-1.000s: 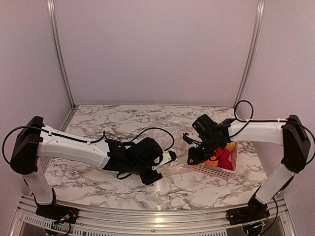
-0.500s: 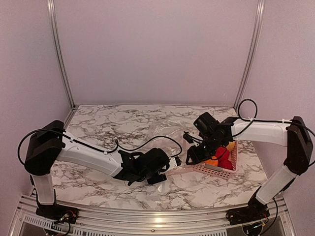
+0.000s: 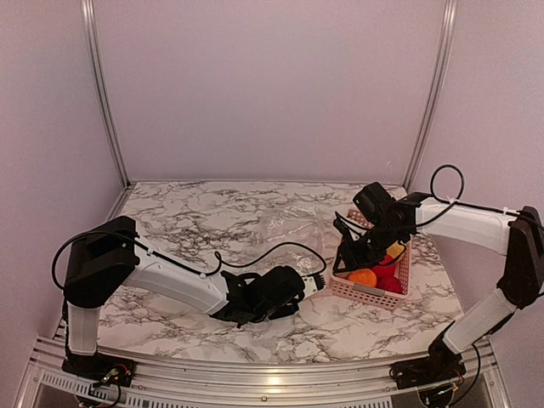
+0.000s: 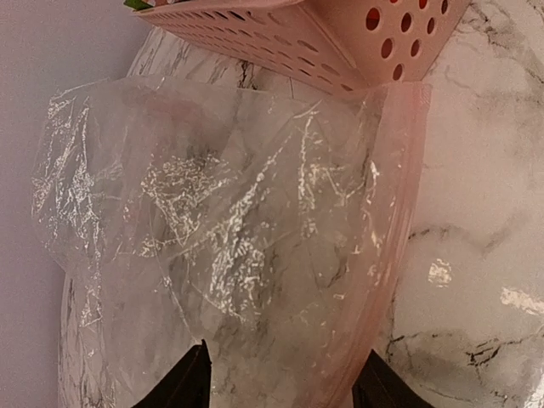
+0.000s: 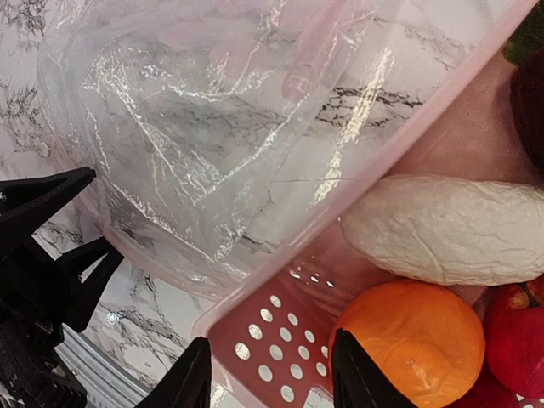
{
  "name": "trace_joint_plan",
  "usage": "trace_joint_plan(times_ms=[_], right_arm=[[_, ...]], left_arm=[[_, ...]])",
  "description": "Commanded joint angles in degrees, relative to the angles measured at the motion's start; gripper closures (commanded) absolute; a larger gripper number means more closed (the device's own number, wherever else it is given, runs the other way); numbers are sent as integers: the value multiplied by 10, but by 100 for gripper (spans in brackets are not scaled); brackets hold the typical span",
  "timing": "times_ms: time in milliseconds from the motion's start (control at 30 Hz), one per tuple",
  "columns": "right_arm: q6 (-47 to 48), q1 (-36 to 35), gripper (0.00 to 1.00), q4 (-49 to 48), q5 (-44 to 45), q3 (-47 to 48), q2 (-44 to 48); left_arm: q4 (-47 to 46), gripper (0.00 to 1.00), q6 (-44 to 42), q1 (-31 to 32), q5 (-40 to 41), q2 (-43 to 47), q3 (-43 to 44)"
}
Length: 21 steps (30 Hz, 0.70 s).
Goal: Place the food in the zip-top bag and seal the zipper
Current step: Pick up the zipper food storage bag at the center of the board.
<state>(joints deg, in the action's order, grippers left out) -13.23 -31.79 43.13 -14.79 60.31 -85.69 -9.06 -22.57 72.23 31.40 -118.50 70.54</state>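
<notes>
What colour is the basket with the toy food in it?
Pink. The basket shows best in the right wrist view.

The tabletop (image 3: 170,212) is a white marble-patterned slab with grey and black veins, glossy enough to show bright glints near its front edge. Two things lie directly on it, both on the right half. A clear, crinkly plastic zip-top bag (image 3: 285,228) lies flat and wrinkled around the middle, the marble veins showing through it. Its narrow, faintly pink closure strip (image 4: 395,212) runs along the edge facing the front. Just to the right stands a pink plastic basket with round holes (image 3: 374,291). The strip's end reaches the basket's corner; whether it is tucked under cannot be told.
</notes>
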Motion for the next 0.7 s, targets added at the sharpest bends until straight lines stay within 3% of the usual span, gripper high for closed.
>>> trace_joint_plan(times_ms=[0,100,233,433,533,667], right_arm=[[5,3,54,19,-3,31,6],[0,4,54,18,-5,34,6],[-5,4,54,17,-10,37,4],[0,5,54,13,-9,54,-12],[-2,6,54,-1,-10,60,-24],[-6,6,54,-18,-10,72,-35]], left_arm=[[-33,44,-14,6,35,-24,12],[-56,46,-34,7,62,-29,3],[-104,58,-56,7,119,-35,-18],[-152,91,-81,5,203,-8,-40],[-129,99,-68,0,204,21,-44],[-75,100,-35,-7,211,57,-40]])
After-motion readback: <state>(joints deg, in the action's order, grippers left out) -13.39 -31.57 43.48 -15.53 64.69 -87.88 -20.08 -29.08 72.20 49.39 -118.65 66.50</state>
